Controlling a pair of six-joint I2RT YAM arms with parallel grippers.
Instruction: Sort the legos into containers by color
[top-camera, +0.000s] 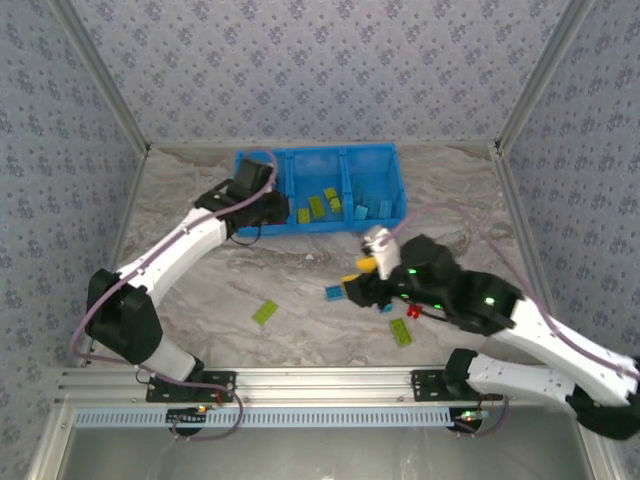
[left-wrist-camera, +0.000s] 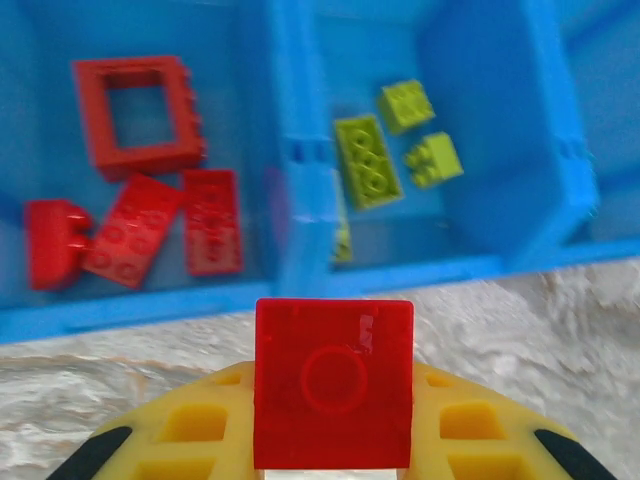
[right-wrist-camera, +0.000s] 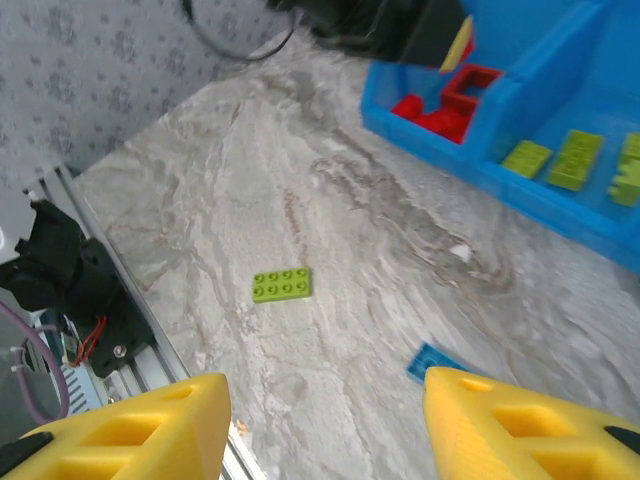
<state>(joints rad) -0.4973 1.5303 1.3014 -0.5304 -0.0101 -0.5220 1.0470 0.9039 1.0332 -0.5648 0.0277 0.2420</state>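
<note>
Lego (left-wrist-camera: 333, 385) is a glossy red square with one ring.

I see my left arm (top-camera: 170, 255) and right arm (top-camera: 540, 335) as white shells with black joints. A purple cable (top-camera: 85, 325) loops beside the left arm's base, and small green lights (top-camera: 411, 272) glow on the right arm. The fingers (right-wrist-camera: 130, 435) are yellow, with square pockets and black edging.
</note>
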